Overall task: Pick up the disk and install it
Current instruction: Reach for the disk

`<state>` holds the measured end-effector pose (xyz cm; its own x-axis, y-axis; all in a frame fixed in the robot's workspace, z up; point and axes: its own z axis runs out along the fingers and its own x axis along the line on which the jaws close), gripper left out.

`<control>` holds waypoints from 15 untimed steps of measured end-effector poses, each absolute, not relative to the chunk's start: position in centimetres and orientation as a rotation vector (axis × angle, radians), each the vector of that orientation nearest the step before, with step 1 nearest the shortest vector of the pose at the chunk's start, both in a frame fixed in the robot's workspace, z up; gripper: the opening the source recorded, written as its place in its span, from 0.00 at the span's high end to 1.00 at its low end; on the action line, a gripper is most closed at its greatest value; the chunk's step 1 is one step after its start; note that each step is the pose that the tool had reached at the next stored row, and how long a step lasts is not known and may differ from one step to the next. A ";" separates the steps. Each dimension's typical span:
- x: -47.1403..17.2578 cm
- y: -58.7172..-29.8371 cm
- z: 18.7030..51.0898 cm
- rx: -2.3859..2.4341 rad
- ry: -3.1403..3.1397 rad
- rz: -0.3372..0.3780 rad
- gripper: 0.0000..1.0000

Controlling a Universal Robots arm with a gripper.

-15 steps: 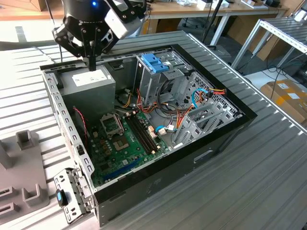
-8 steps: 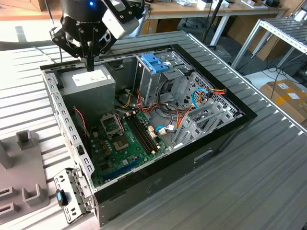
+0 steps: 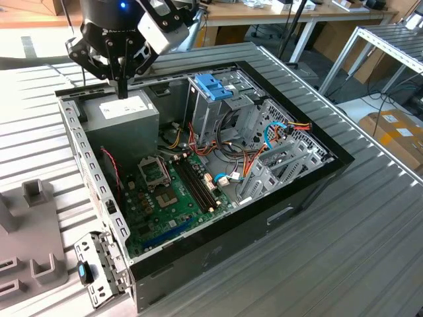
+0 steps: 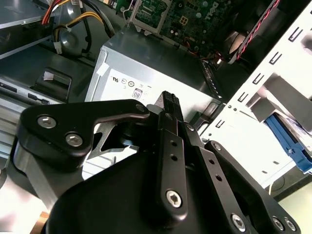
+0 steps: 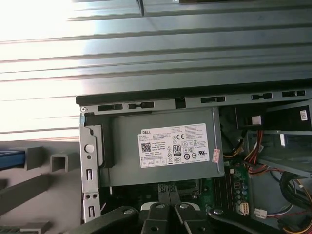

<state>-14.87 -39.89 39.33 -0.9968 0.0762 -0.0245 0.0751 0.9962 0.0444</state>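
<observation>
1. My gripper (image 3: 123, 88) hangs over the power supply (image 3: 125, 113), fingers pinched together, empty.
2. The disk (image 4: 287, 141), blue rail showing, waits outside the computer case (image 3: 76, 142).
3. Crossing low could clip its rim.

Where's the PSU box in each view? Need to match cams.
Exterior view: power-supply box in the case corner at the exterior view's left, below the gripper.
Second wrist view: the box just beyond the gripper.
First wrist view: the box between the case's edge and the motherboard.
Shared landmark: its white sticker.
</observation>
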 end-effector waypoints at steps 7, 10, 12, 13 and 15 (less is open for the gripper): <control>-15.3 -39.9 39.3 0.118 3.112 0.068 0.89; -15.5 -39.9 39.3 0.118 3.112 0.068 0.89; -15.6 -39.9 39.3 0.118 3.113 0.068 0.89; -15.6 -39.9 39.3 0.118 3.112 0.068 0.89; -15.8 -39.9 39.3 0.118 3.112 0.068 0.89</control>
